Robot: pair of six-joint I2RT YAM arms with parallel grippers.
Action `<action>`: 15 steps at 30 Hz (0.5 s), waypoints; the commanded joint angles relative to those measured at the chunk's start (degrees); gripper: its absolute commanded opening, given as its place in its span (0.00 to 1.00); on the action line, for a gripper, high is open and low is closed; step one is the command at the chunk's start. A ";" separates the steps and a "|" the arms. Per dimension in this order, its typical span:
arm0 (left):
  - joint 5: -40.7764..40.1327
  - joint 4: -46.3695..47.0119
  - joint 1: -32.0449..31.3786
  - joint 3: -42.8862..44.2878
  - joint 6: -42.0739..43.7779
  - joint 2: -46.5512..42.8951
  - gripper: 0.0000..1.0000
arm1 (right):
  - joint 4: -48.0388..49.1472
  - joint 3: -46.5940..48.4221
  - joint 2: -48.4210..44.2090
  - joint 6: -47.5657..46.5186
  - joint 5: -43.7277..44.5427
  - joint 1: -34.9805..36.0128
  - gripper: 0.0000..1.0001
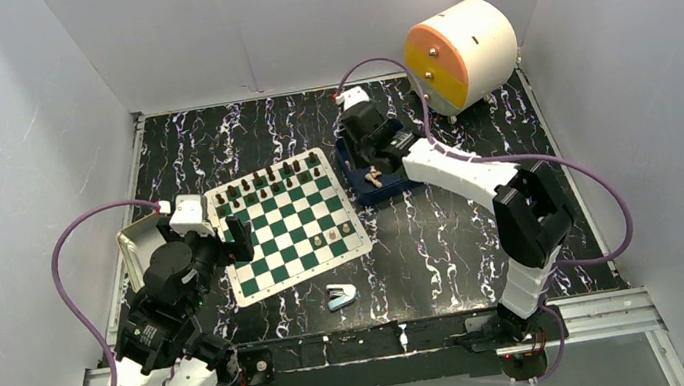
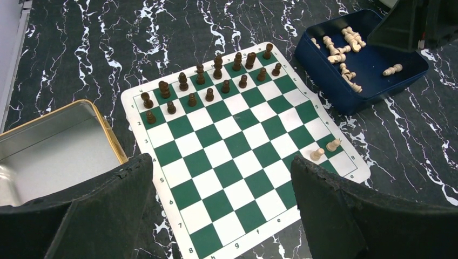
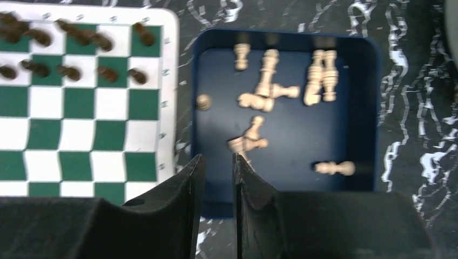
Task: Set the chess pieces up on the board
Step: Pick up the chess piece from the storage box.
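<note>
Fetching light pieces [image 3: 267, 81] — right gripper [image 3: 216, 157] over blue tray [image 3: 302, 135], jaws nearly together, grip unclear; left gripper [image 2: 220, 161] spread wide. Next: firm pinch, carry to board [image 2: 227, 145].

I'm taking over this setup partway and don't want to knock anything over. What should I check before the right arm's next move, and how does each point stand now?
1. Right gripper empty: ok, there is a narrow gap between the fingers and nothing in it.
2. Pieces to pick: ok, loose light pieces lie in the blue tray, some touching.
3. Dark side complete: ok, dark pieces stand in two full rows on the board.
4. Light side filled: not ok, only two standing light pieces.
5. Left gripper out of the way: ok, it is open and empty at the board's left edge.
</note>
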 commanded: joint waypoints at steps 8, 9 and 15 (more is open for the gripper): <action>0.48 1.08 -0.32 -0.58 0.54 -0.55 0.95 | 4.56 2.11 7.98 -5.88 2.27 -9.79 0.36; 0.48 0.93 -0.31 -0.54 0.52 -0.60 0.95 | 4.81 2.05 8.60 -5.98 1.58 -10.53 0.36; -0.48 0.94 -0.33 -0.69 0.41 -1.66 0.95 | 5.93 4.49 12.84 -7.32 -1.40 -12.74 0.37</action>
